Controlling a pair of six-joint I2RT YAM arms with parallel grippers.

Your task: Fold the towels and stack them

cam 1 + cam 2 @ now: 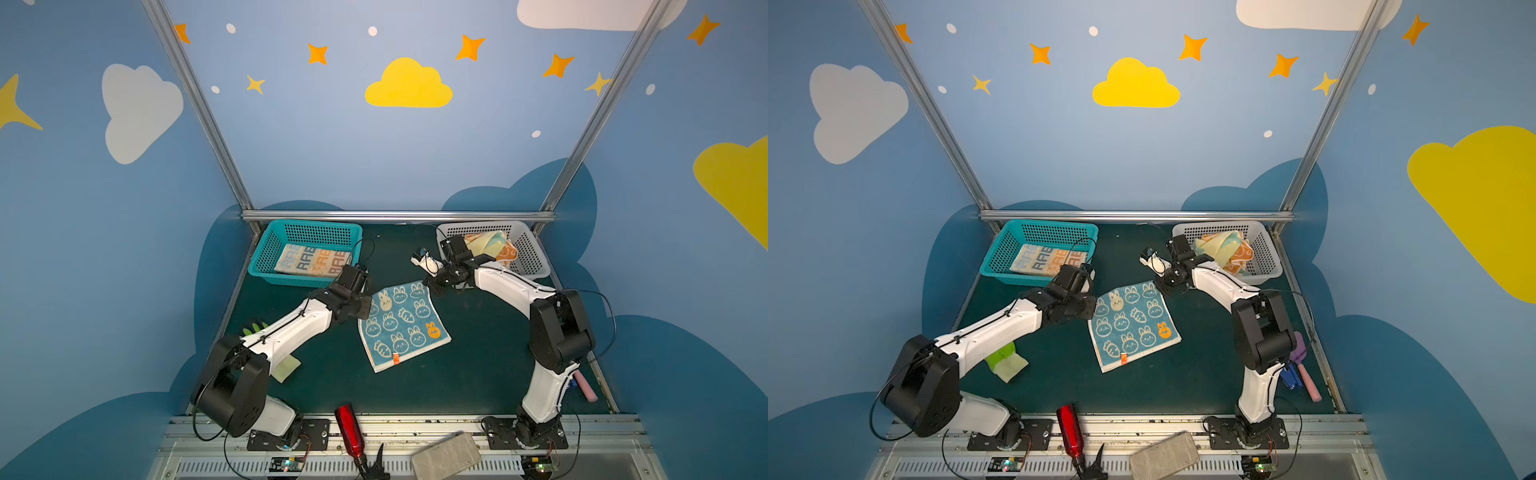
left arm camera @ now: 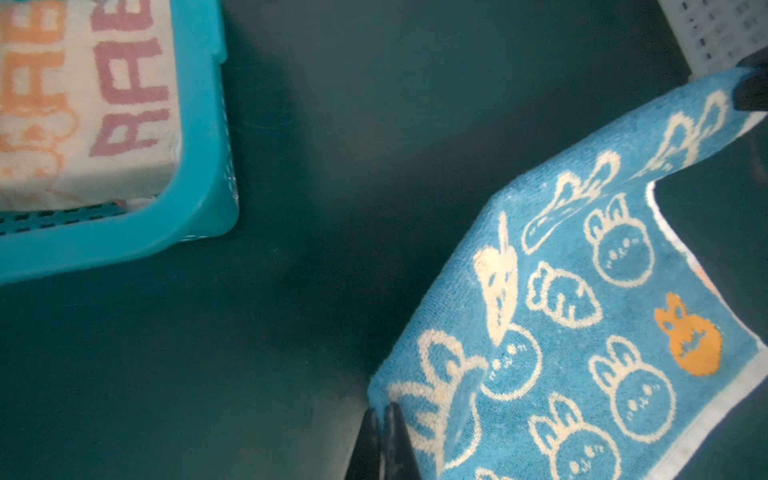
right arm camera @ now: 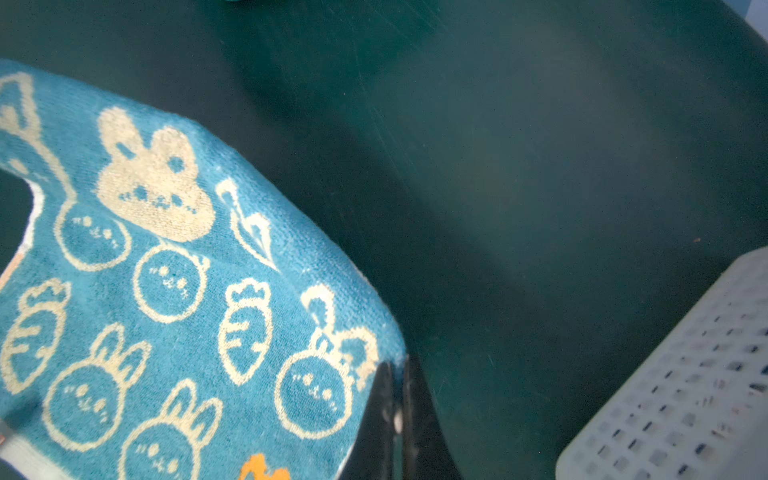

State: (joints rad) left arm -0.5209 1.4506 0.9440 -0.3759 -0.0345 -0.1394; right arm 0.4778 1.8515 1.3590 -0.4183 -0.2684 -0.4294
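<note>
In teal basket [image 1: 316,233], cream towel [image 1: 307,261] folded. My left pincer [image 2: 383,411] and right pincer [image 3: 397,365] clamp blue towel [image 1: 401,326] corners; two towels [image 1: 492,245] wait unfolded in white basket [image 1: 532,257].

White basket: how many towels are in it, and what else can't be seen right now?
Bunched towels in the white basket: partly behind the right arm in both top views; count unclear.
Green glove: partly under the left arm in both top views.
Pink and purple items beside the right arm: partly hidden, too small to name.
</note>
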